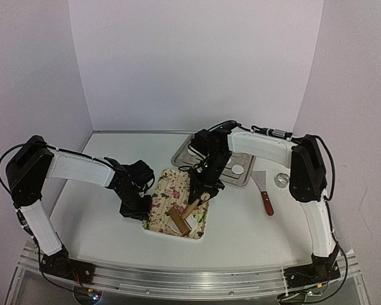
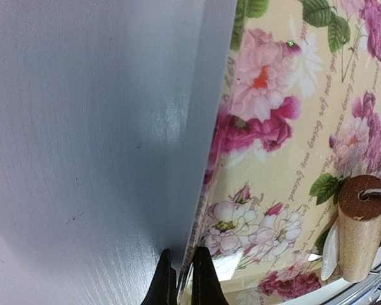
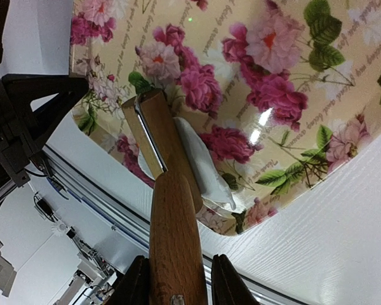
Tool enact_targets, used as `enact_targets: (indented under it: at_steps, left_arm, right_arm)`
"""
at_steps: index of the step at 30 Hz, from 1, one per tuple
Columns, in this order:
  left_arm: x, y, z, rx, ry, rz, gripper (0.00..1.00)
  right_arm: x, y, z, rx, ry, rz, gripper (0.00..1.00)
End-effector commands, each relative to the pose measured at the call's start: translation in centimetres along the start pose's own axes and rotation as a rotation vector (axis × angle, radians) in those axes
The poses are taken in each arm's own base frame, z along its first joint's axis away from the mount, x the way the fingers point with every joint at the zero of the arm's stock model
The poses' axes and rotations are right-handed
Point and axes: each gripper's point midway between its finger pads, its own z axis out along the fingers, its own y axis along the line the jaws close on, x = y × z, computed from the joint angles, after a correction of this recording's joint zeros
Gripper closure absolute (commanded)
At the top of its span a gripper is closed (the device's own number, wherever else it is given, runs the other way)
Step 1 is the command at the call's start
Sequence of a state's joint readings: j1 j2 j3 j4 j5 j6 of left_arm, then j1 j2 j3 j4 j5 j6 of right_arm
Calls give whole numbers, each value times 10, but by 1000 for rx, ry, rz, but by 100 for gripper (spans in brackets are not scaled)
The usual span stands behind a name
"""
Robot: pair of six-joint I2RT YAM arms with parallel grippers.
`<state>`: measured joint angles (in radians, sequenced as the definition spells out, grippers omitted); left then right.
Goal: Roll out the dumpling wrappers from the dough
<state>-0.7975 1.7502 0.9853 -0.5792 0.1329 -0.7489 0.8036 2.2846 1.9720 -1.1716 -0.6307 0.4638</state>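
A white desk (image 1: pixel 101 190) stands inside plain pale walls (image 1: pixel 190 63). At its middle lies a cream rectangular tray printed with pink flowers (image 2: pixel 292 127). The left tool (image 2: pixel 183 283) is pinched tight on that tray's left rim. The right tool (image 3: pixel 176 279) clasps the handle of a wooden pastry roller (image 3: pixel 171 210), whose head rests on a flat white piece of dough (image 3: pixel 206 168) in the tray. Behind, a small white round dumpling wrapper (image 1: pixel 238 169) appears to lie in a silver metal tray (image 1: pixel 183 154).
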Motion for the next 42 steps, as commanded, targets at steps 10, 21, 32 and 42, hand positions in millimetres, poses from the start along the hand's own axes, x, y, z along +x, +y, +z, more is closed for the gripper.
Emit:
enact_targets:
  at_steps: [10,21,32,42]
  left_arm:
    - [12,25,24,-87,40,-56,100]
    - [20,36,21,-78,35,-86,100]
    - [4,16,23,-35,26,-34,100]
    - [1,10,25,-27,29,-29,100]
  right_arm:
    - [23,-174,41,727,119,118,100]
    - [32,-217,10,687,112,244,100]
    - [25,-177,35,636,115,172,100]
    - [19,-133,66,651,150,51,100]
